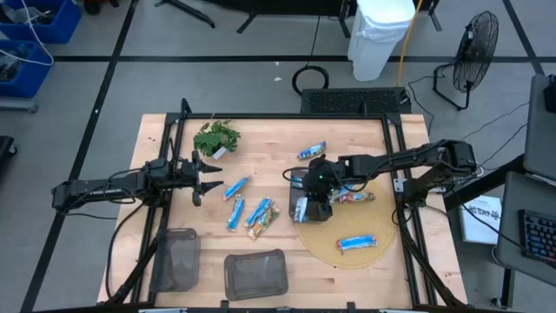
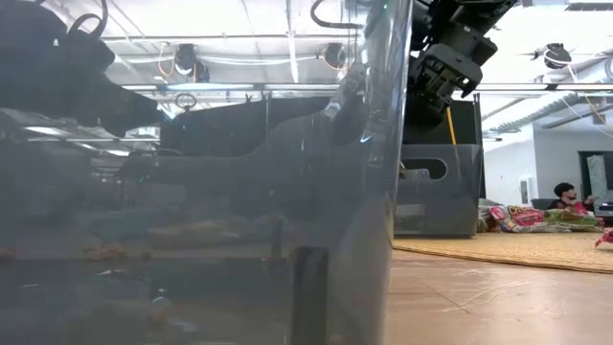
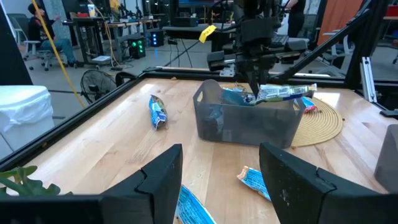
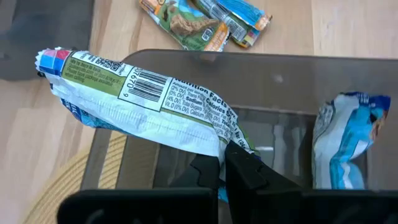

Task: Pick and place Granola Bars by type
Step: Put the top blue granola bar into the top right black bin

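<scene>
The granola bar (image 4: 143,102) in the right gripper (image 4: 225,163) hangs directly above the grey bin (image 3: 245,118), which I take as the landmark; it is a white and blue foil bar, pinched at one end seam, with its long body sticking out sideways over the bin's rim. The wrapper looks thin, crinkled and shiny, so I judge the bar light and slippery, with a soft skin around a firmer core. A grip at the sealed end lets it swing, while a hold across the middle of the body would be steadier, though too much force could crush it. Inside the bin another blue bar (image 4: 348,146) already lies against one wall. Just outside the bin, a small group of brown and blue bars (image 4: 205,20) lies on the desk (image 1: 269,143), and the bin itself stands at the edge of the round woven mat (image 1: 347,256), where one more blue bar (image 1: 357,243) rests. Well away from the bin, the left gripper (image 1: 205,176) waits open and empty above the desk, with several blue bars (image 1: 235,188) between it and the bin.
</scene>
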### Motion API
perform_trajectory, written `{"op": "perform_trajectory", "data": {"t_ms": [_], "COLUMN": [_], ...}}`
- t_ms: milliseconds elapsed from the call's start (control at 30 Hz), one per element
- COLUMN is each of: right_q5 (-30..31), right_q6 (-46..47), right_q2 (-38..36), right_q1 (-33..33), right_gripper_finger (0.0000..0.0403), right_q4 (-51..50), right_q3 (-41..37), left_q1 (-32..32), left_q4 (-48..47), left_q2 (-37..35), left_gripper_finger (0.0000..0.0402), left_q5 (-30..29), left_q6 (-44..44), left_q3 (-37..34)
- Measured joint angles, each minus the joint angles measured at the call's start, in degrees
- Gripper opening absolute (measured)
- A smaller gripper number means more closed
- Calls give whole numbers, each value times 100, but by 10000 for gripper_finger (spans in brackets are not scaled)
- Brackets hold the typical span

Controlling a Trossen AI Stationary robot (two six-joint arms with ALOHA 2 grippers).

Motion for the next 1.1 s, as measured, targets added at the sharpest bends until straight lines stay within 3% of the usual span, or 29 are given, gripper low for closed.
{"op": "perform_trajectory", "data": {"t_ms": [667, 1100], "right_q5": [2, -3], "right_q6": [-448, -1347], "right_q2": [39, 37], "right_q1": [-330, -332], "right_gripper_finger": [1, 1], "right_q4": [596, 598], "right_q3": [-133, -133], "left_q1": [-1, 0], "left_q4": [0, 0], "left_q2": [0, 1], "left_gripper_finger": [216, 216], "left_q5": [0, -1], "left_q6": [0, -1], "left_q3": [0, 0]}}
